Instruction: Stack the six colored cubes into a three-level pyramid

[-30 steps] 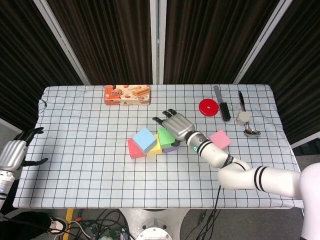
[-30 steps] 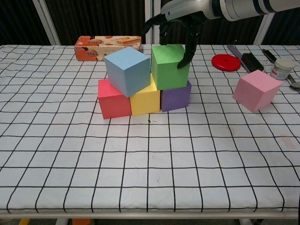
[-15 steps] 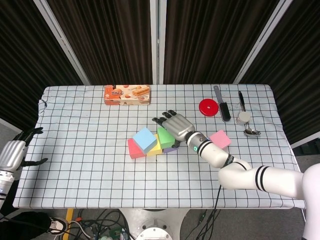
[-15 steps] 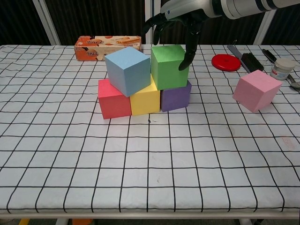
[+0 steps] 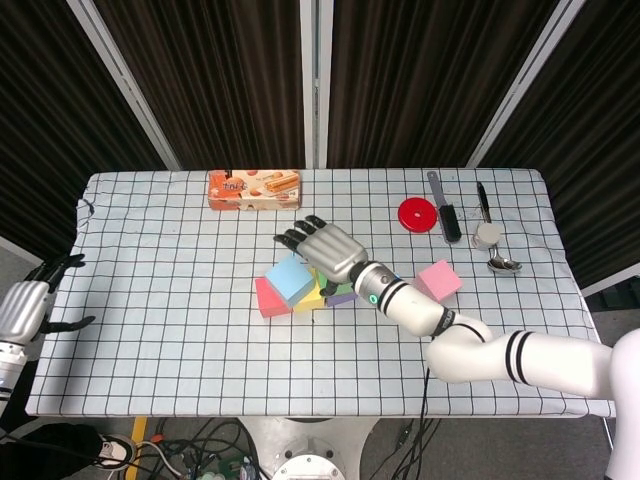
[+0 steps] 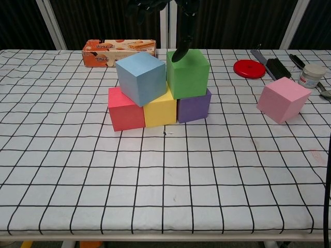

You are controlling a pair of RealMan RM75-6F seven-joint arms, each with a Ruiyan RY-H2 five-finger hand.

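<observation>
Since a second ago the right hand has slid off the green cube toward the blue cube; it now hangs over the seam between them with fingers spread, gripping nothing, one fingertip just above the green cube's top. The left hand waits off the desk's edge, well away from the blue cube, fingers apart and empty.

Taking the blue cube as landmark: it sits skewed on the second level, straddling the red cube and the yellow cube beneath it. The green cube presses against its side, resting over the yellow and purple cube. The pink cube lies alone on the desk, well apart on the green cube's far side.

These cubes look like light, stiff foam with matte faces, so they should not slip in the fingers, but a nudge will likely shift them. The pink one is best pinched on two opposite side faces near the top and set down gently. The blue cube probably wants squaring first.
</observation>
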